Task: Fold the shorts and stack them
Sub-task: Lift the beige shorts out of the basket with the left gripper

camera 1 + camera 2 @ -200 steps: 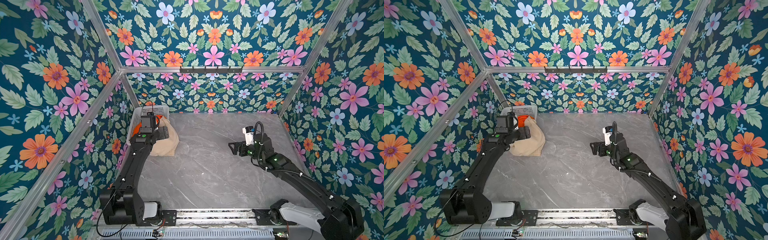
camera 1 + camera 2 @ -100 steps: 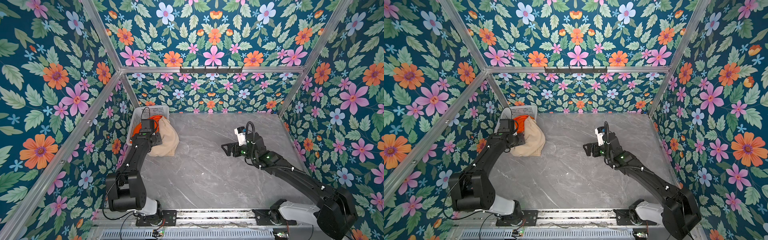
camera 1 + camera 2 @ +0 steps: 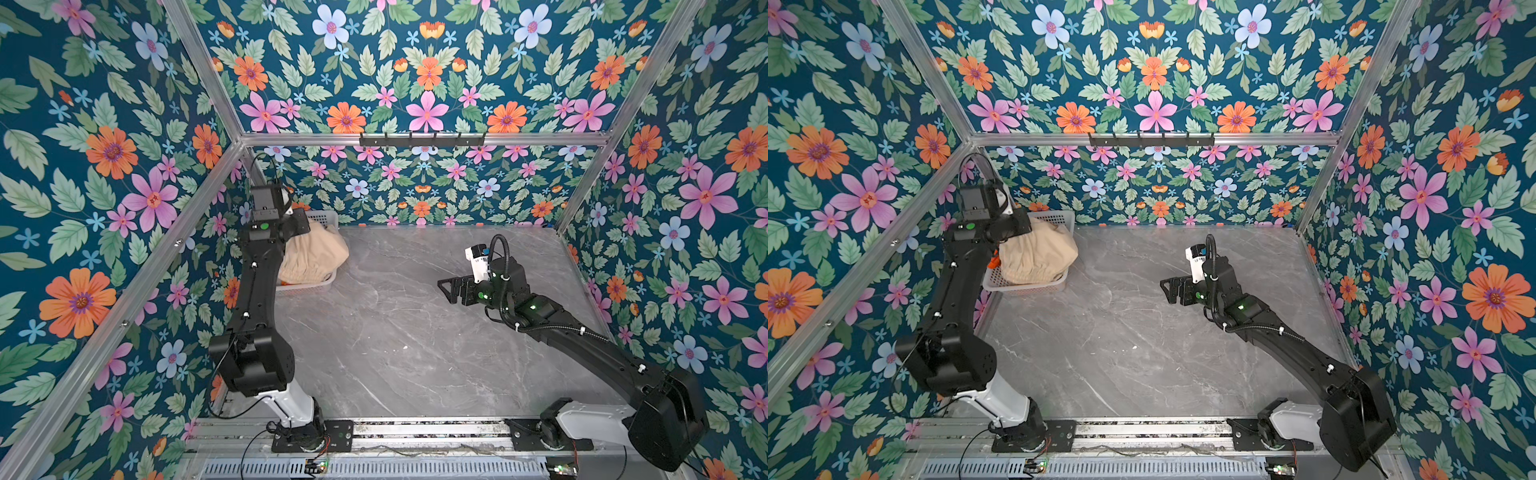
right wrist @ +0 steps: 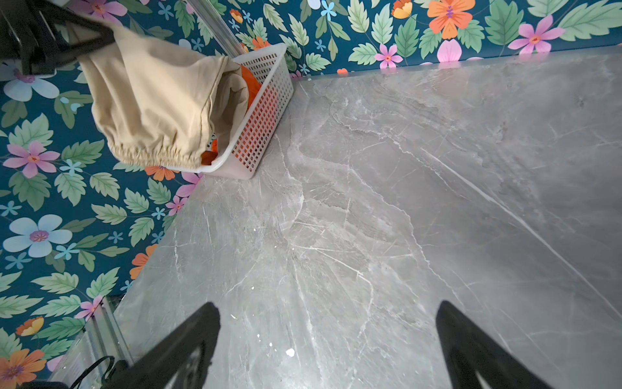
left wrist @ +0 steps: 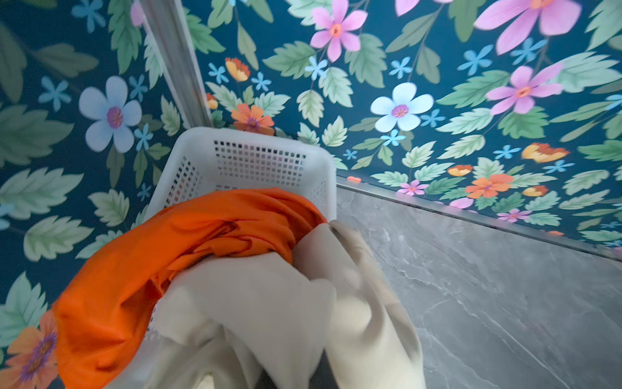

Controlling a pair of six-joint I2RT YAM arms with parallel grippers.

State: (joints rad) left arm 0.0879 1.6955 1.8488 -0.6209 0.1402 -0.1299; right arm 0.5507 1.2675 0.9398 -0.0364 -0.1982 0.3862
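The beige shorts (image 3: 314, 254) (image 3: 1038, 255) hang bunched over the white basket (image 3: 328, 217), elastic waistband (image 4: 153, 155) lowest. My left gripper (image 3: 300, 226) (image 3: 1018, 226) is shut on their upper cloth; in the left wrist view the beige shorts (image 5: 269, 303) cover its jaws. The orange shorts (image 5: 134, 269) (image 4: 251, 84) lie crumpled in the basket (image 5: 255, 161) beneath. My right gripper (image 3: 451, 286) (image 3: 1173, 286) (image 4: 326, 310) hovers open over the middle of the table with nothing between its fingers.
The basket (image 4: 266, 118) stands in the far left corner against the floral walls. The grey marble tabletop (image 3: 395, 332) stretches between the two arms. A black hook rail (image 3: 422, 139) runs along the back wall, up high.
My left gripper has closed on the beige shorts and risen, lifting them off the basket. My right gripper has drifted a little to the left, still open.
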